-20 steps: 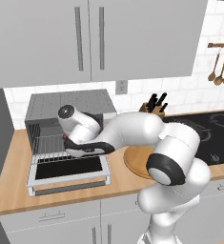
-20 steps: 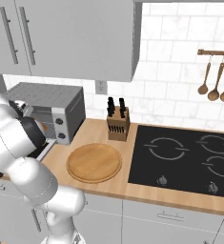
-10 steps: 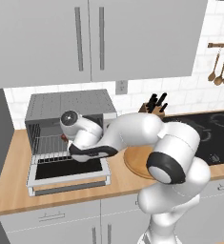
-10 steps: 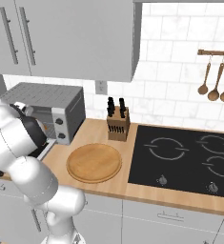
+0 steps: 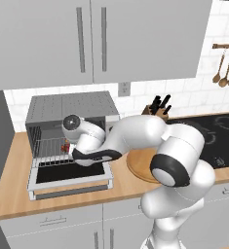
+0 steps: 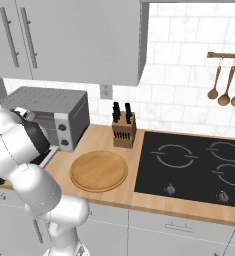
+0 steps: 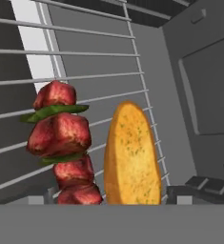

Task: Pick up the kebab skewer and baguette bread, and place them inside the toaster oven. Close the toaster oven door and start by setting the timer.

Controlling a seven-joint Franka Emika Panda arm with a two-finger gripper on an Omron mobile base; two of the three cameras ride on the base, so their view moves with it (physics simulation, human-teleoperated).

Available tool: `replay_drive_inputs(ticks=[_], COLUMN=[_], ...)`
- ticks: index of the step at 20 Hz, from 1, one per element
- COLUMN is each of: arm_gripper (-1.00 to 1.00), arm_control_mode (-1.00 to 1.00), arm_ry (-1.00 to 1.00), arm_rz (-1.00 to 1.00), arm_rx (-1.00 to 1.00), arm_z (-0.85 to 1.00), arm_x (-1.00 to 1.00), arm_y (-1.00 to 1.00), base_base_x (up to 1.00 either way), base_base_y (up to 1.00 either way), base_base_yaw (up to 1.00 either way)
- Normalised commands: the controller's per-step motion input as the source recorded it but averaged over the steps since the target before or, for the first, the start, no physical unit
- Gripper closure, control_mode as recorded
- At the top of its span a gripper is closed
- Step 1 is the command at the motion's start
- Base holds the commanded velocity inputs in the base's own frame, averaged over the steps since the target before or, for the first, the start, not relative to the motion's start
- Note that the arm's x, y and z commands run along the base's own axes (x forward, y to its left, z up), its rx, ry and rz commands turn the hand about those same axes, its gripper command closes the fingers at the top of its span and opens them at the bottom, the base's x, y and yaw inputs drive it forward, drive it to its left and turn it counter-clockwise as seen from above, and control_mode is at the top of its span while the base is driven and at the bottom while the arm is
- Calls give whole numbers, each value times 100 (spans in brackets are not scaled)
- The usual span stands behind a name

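Reaching into the toaster oven (image 5: 72, 109) above its dropped door (image 5: 69, 175), the gripper (image 5: 67, 146) stands open, empty; baguette bread (image 7: 131, 155) and kebab skewer (image 7: 61, 143) lie just ahead, so careless withdrawal could drag them off the rack

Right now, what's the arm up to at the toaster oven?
The arm reaches into the open toaster oven. The kebab skewer and baguette bread lie side by side on its wire rack. The toaster oven door is still down, so closing it and setting the timer remain.
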Motion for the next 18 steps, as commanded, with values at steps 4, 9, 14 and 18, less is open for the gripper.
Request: replay_drive_inputs(ticks=[4, 9, 14, 18], arm_gripper=[-100, -100, -100, -100], arm_control_mode=[-100, -100, -100, -100], arm_ry=[0, 0, 0, 0], arm_rz=[0, 0, -10, -20], arm_rx=[0, 0, 5, 14], arm_z=[9, 28, 24, 24], arm_x=[0, -19, -45, -61], arm_y=[0, 0, -1, -14], base_base_x=[0, 0, 0, 0], base_base_y=[0, 0, 0, 0], base_base_yaw=[0, 0, 0, 0])
